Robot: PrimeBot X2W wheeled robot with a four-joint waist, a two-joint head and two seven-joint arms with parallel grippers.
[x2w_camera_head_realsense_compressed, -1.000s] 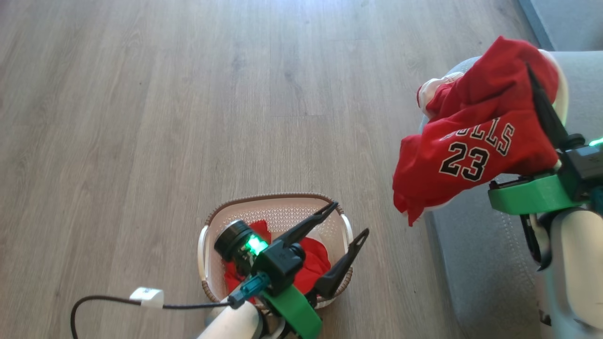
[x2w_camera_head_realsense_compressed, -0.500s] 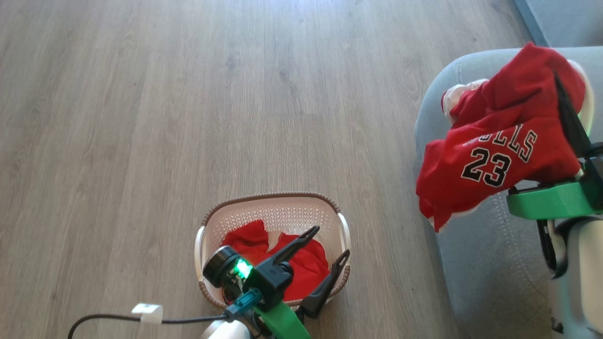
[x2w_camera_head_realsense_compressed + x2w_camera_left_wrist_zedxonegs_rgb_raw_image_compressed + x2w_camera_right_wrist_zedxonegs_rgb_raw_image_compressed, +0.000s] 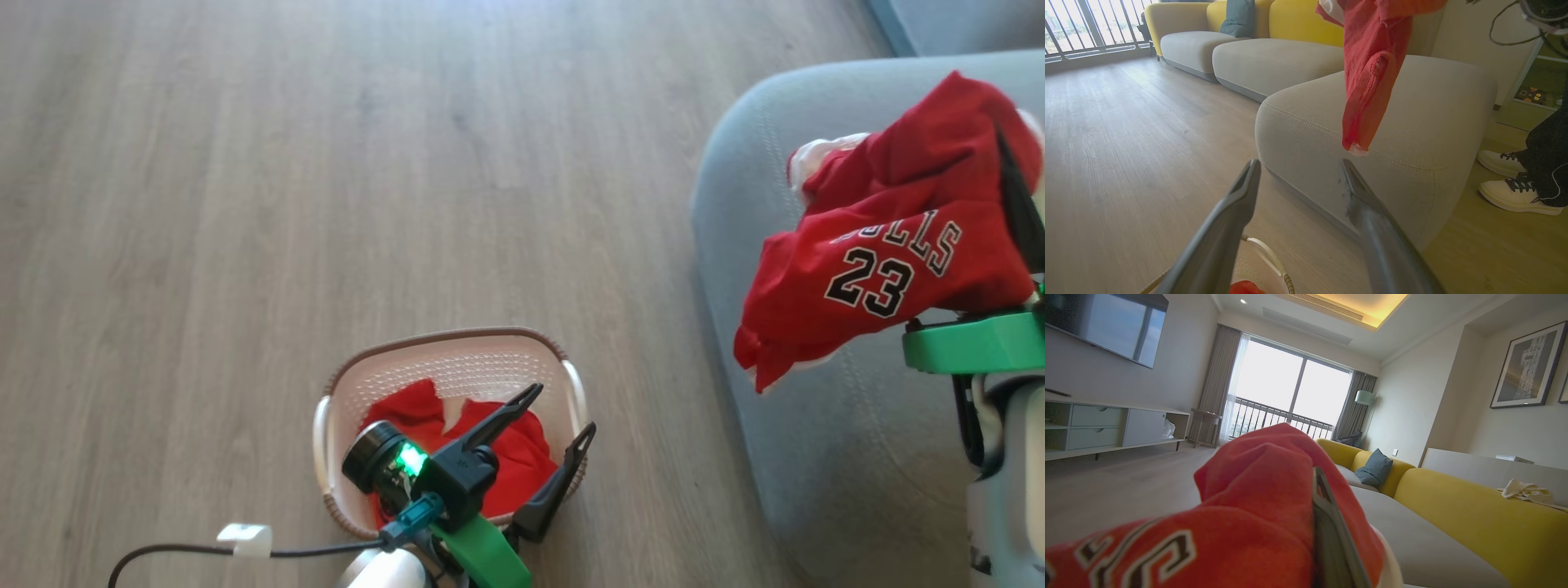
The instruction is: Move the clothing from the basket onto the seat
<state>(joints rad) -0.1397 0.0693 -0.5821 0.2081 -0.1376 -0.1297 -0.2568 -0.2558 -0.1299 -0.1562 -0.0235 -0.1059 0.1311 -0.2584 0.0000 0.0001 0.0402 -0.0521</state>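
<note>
L fingers (image 3: pixel 502 415): spread, over basket (image 3: pixel 457 336) w/ red garment (image 3: pixel 514 457) inside.
R fingers (image 3: pixel 1020 208): pinching jersey (image 3: pixel 882 261), hanging over seat (image 3: pixel 816 457) edge.

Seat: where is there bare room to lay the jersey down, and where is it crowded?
The seat is bare from its rounded edge nearest the basket to under the hanging jersey. The floor between seat and basket is open too. Crowded: the basket, where a red garment lies below the open left gripper.
</note>
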